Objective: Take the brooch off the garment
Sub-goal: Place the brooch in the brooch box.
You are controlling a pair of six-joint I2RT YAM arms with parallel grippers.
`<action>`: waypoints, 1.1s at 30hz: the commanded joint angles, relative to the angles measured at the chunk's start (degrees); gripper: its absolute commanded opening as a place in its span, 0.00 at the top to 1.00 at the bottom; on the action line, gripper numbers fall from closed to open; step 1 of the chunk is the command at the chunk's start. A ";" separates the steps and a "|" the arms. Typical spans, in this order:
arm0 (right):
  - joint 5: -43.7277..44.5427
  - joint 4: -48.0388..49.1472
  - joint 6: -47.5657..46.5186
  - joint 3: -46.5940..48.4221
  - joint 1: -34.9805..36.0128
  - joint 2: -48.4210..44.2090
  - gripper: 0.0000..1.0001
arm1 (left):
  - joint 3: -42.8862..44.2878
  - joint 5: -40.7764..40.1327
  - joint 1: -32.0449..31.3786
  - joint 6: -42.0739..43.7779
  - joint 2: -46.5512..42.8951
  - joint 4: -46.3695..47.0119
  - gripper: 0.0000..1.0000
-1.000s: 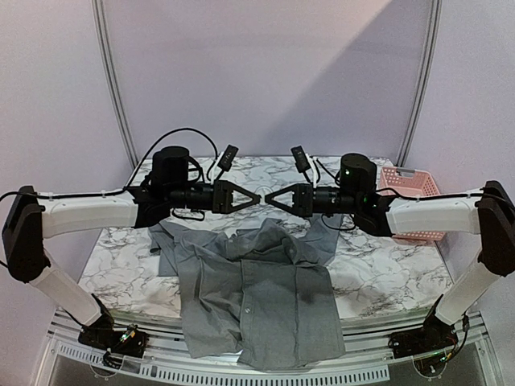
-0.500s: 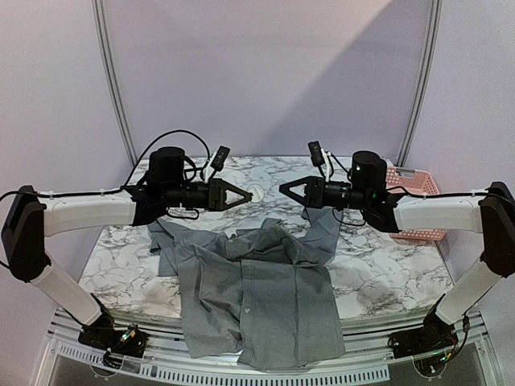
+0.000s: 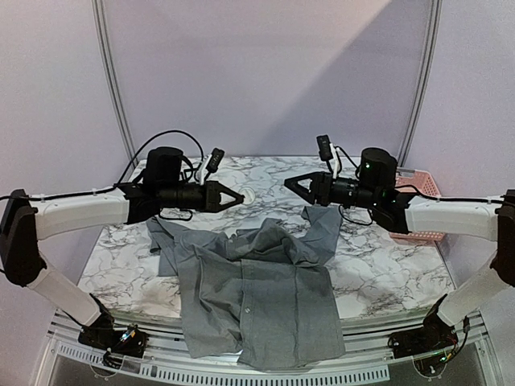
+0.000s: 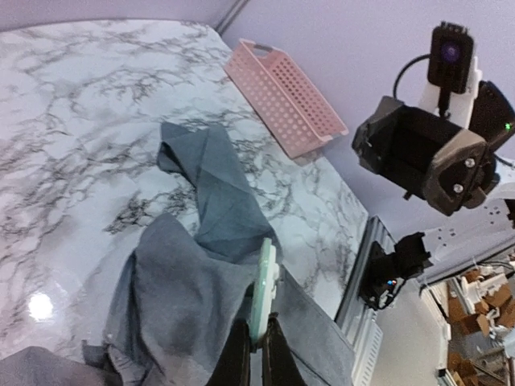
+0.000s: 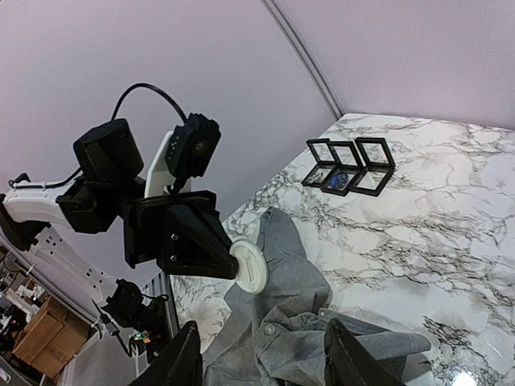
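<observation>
- Top external: fixed high behind the arm bases, facing 12 o'clock and downward. It is distant and takes in the whole bench (image 3: 121,261), the garment (image 3: 265,297) and both arms.
- Left wrist: close, sighting along the left jaws at 6 o'clock, across the garment to the basket (image 4: 286,100) at 12 o'clock and the right jaws at 3 o'clock.
- Right wrist: close, right jaws at 6 o'clock, facing the left jaws at 9 o'clock.
- Shared by all three: garment, bench.

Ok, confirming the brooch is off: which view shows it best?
Right wrist: the brooch faces it, a white disc in the left gripper. Left wrist sees it edge-on; top view, a small white spot.
</observation>
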 commanded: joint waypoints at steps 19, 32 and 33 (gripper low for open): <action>23.22 -18.68 -8.32 -3.65 -9.29 -12.87 0.42 | 31.87 -59.64 3.91 32.59 15.05 -52.80 1.00; 22.47 -17.55 -6.83 -9.44 -10.58 -20.23 0.41 | 44.85 -75.65 3.99 41.37 33.27 -52.67 1.00; 22.31 -17.35 -6.47 -9.65 -10.56 -20.47 0.41 | 46.01 -76.26 4.00 42.02 34.70 -52.59 1.00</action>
